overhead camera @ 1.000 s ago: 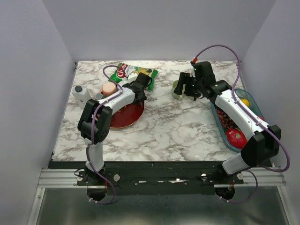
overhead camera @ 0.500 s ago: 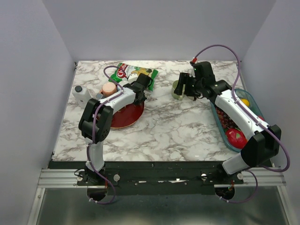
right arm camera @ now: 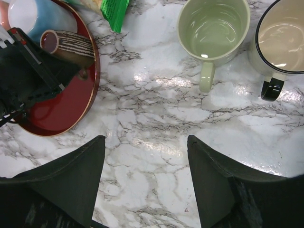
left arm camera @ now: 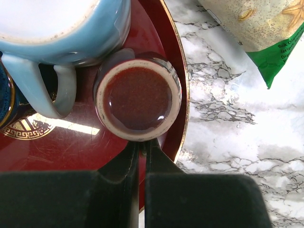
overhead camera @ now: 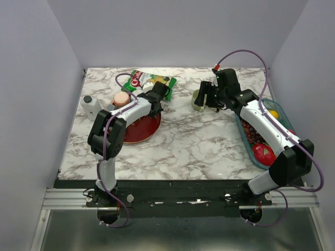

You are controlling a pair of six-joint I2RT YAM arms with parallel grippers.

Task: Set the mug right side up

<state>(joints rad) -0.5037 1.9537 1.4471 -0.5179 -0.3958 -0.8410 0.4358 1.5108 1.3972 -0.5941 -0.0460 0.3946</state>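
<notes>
Right pincer (right arm camera: 145, 142), jaws spread wide and empty, hangs still near the green mug (right arm camera: 213, 28), which is standing mouth-up on the table (right arm camera: 156, 118) beside a cream mug (right arm camera: 282, 35).

I work at a table (overhead camera: 183, 146) with a glossy white marble top veined in grey, and everything else sits around it. 3 plain walls box it in, all a pale lavender-grey: a back wall (overhead camera: 178, 31) behind the table's far edge, a left wall (overhead camera: 31, 94) and a right wall (overhead camera: 309, 57) along its 2 sides. A black strip (overhead camera: 157, 184) runs along the table's near edge, then a silver metal rail (overhead camera: 68, 197) with slots. Below that rail, in front of the table, lies a dull grey metal floor (overhead camera: 183, 232). Light falls from above the table, soft and even on the walls, with bright white glare patches (right arm camera: 156, 78) on the marble.
</notes>
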